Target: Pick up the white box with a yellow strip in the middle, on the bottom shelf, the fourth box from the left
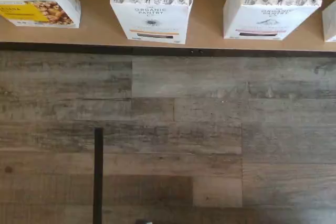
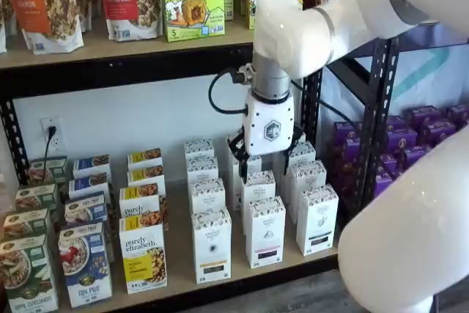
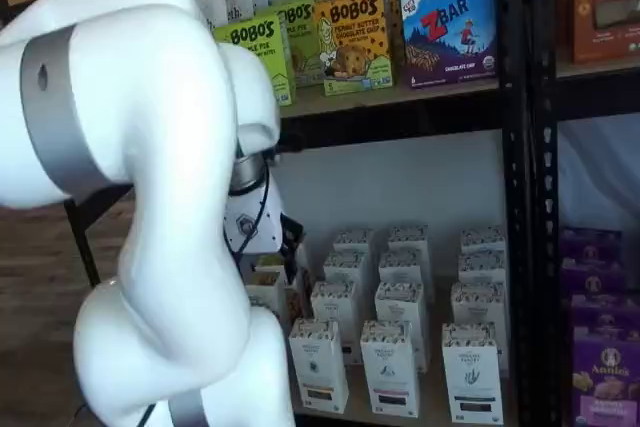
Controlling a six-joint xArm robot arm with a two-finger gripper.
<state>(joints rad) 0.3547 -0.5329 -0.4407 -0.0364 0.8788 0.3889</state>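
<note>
The white box [image 1: 151, 8] with a thin yellow strip above a dark label stands at the front edge of the bottom shelf [image 1: 210, 36], right of the "purely elizabeth" box [image 1: 39, 1]. In both shelf views it is the front white carton [image 2: 211, 244] [image 3: 318, 363]. My gripper [image 2: 262, 169] hangs out in front of the shelf, higher than the box and slightly to its right. Its black fingers [image 2: 238, 157] show a gap between them with nothing held. In a shelf view the arm hides most of the gripper, and only one finger [image 3: 292, 237] shows.
More white cartons [image 1: 271, 4] [image 2: 265, 231] [image 2: 316, 218] stand right of the box, with rows behind. Colourful boxes [image 2: 84, 263] stand to the left. A black upright [image 2: 377, 119] bounds the shelf on the right. The upper board [image 2: 110, 49] bears bags and Bobo's boxes. Wood-plank floor [image 1: 173, 140] lies below.
</note>
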